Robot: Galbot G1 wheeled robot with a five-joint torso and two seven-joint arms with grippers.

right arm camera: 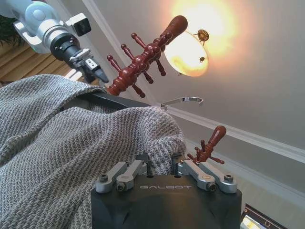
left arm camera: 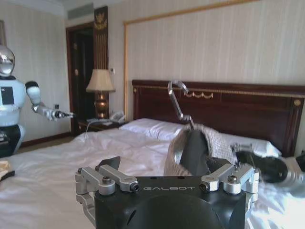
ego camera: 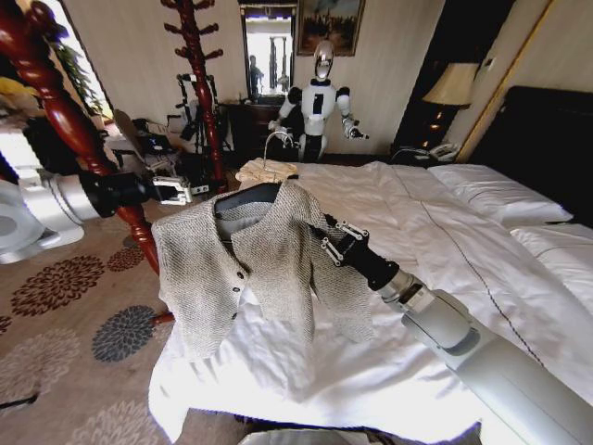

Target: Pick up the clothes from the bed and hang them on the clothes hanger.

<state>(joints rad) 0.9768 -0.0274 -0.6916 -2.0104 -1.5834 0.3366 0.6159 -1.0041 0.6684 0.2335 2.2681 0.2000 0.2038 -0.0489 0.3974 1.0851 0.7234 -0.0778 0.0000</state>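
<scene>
The grey-beige herringbone clothes (ego camera: 255, 264) hang open-fronted on the black clothes hanger (ego camera: 243, 197) above the foot of the white bed (ego camera: 445, 241). The hanger's silver hook (ego camera: 273, 141) points up. My right gripper (ego camera: 324, 246) is shut on the jacket's shoulder over the hanger's end; its fingers (right arm camera: 143, 168) pinch the tweed. My left gripper (ego camera: 195, 190) hovers open just beside the hanger's other end, not touching it. From the left wrist, the jacket (left arm camera: 209, 143) and hook (left arm camera: 176, 95) sit just ahead of that gripper (left arm camera: 167, 176).
A red-brown wooden coat stand (ego camera: 56, 111) rises close at my left, with a second one (ego camera: 199, 83) farther back. A small cream folded cloth (ego camera: 264, 171) lies on the bed's far corner. Another robot (ego camera: 320, 102) stands beyond the bed. Patterned carpet lies left of the bed.
</scene>
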